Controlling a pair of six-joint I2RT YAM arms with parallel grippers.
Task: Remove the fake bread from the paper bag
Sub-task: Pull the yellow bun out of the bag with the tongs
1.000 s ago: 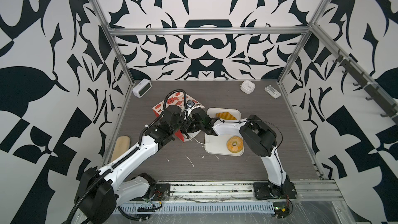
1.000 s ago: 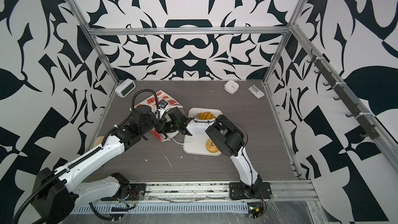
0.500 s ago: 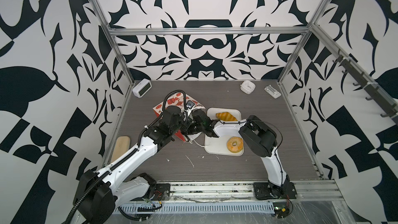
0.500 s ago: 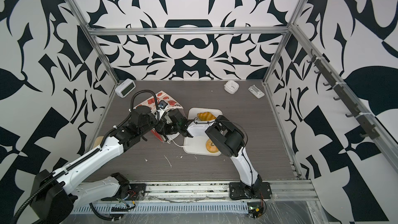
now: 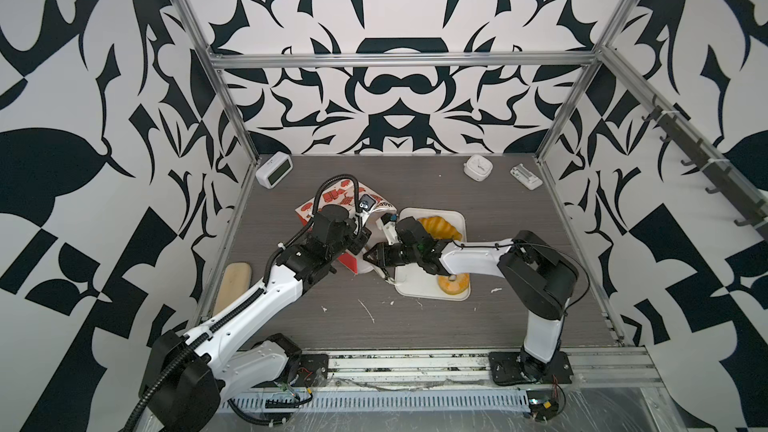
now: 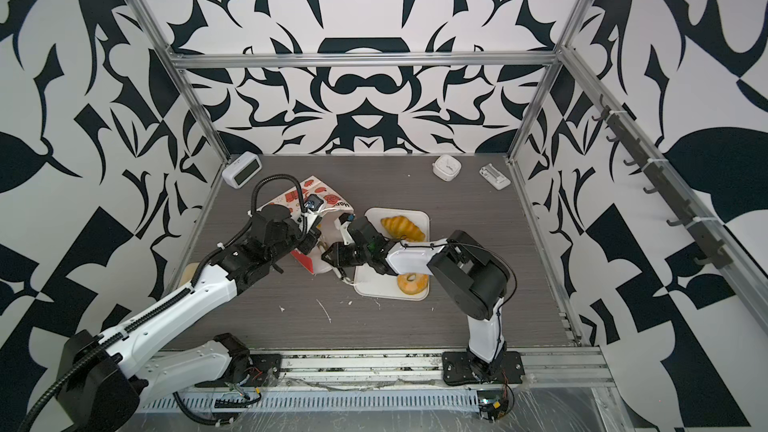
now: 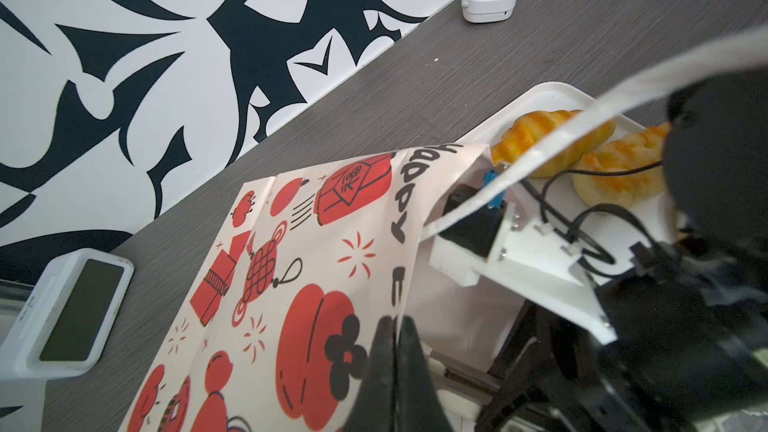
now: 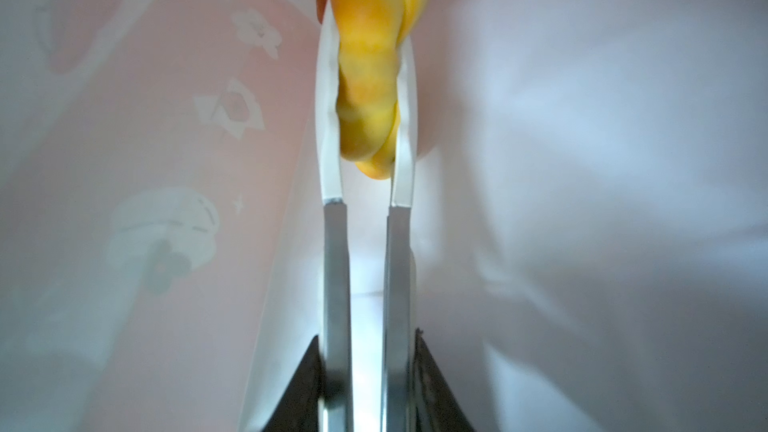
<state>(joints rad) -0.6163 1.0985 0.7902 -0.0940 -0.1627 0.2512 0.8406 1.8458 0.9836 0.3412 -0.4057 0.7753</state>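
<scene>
Paper bag (image 5: pixel 336 200) lies on its side on the desk (image 5: pixel 498 326), left of centre. Its mouth faces the white tray (image 5: pixel 417 284) just beside it.

In the bag, per the right wrist view, there is one ridged golden bread piece (image 8: pixel 365 97) between white and pink-tinted paper walls. A darker brown bit sits behind it, too blurred to name.

The tray holds a croissant (image 5: pixel 440 229) at the far end and a ring doughnut (image 5: pixel 453 283) at the near end. The doughnut is partly covered by your right forearm.

Your right gripper (image 8: pixel 368 35) is inside the bag mouth. Its fingers are narrow and clamped on both sides of the bread piece. Your right arm is bent at the elbow out on the right, with the forearm stretched low across the tray toward the left and the wrist at the bag opening. In both top views the bag hides the fingertips.

Your left gripper (image 7: pixel 395 322) is closed tight, pinching the upper edge of the bag mouth beside the black printed letters. Your left arm runs diagonally from the near-left base, with the wrist over the bag's near side.

A digital clock (image 5: pixel 274 168) sits in the far-left corner, well apart from the bag.
</scene>
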